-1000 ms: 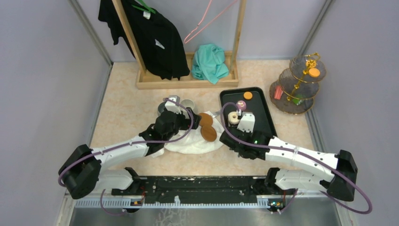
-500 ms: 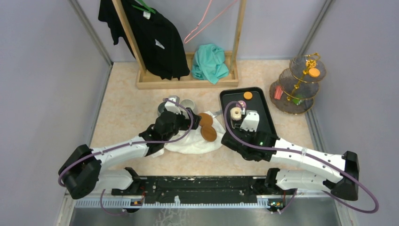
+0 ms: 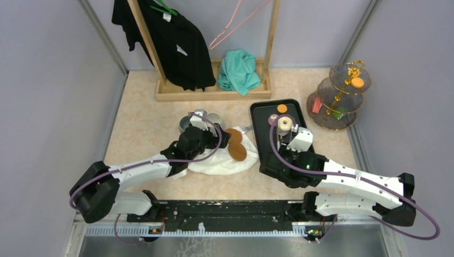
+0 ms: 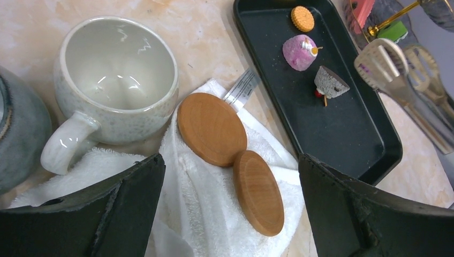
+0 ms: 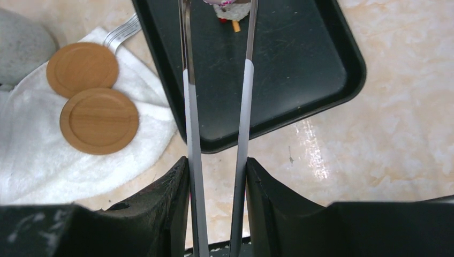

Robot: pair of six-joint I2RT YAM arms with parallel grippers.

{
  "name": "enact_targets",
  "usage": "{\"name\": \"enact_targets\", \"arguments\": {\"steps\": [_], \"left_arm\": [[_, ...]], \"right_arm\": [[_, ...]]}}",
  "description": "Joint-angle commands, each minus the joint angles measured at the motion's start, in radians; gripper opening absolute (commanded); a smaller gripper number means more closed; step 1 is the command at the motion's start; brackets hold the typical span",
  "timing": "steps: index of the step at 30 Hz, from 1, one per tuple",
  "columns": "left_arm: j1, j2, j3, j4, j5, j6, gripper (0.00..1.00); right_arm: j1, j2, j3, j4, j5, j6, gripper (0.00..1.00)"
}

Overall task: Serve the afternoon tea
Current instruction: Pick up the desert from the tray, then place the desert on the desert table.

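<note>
Pinching the tongs [image 5: 244, 107] tight, the right gripper [image 5: 217, 176] is held over the black tray [image 3: 295, 111], a white doughnut [image 3: 285, 123] seen at the tong tips. Left gripper [image 4: 231, 214] is spread wide above the towel [image 4: 193, 225]; the tiered stand [image 3: 337, 93] is parked far right, well apart

A robot test cell: plain grey wall panels [image 3: 48, 80] box in a marble-patterned bench [image 3: 144, 123], staged with a wooden clothes rack [image 3: 214, 95] above a black mounting rail [image 3: 225, 209].
</note>
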Motion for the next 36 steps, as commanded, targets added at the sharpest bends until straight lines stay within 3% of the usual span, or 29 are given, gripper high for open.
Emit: {"name": "enact_targets", "arguments": {"steps": [1, 6, 20, 36], "left_arm": [[0.003, 0.026, 0.028, 0.049, 0.031, -0.004, 0.99], [0.003, 0.054, 0.034, 0.068, 0.068, -0.010, 0.98], [0.003, 0.092, 0.034, 0.104, 0.104, -0.012, 0.98], [0.003, 0.108, 0.034, 0.117, 0.100, -0.012, 0.98]], "right_arm": [[0.009, -0.029, 0.043, -0.149, 0.119, 0.171, 0.00], [-0.027, -0.052, 0.026, -0.189, 0.122, 0.194, 0.00], [-0.383, -0.118, -0.037, 0.193, -0.008, -0.293, 0.00], [-0.690, -0.096, -0.099, 0.448, -0.193, -0.555, 0.00]]}}
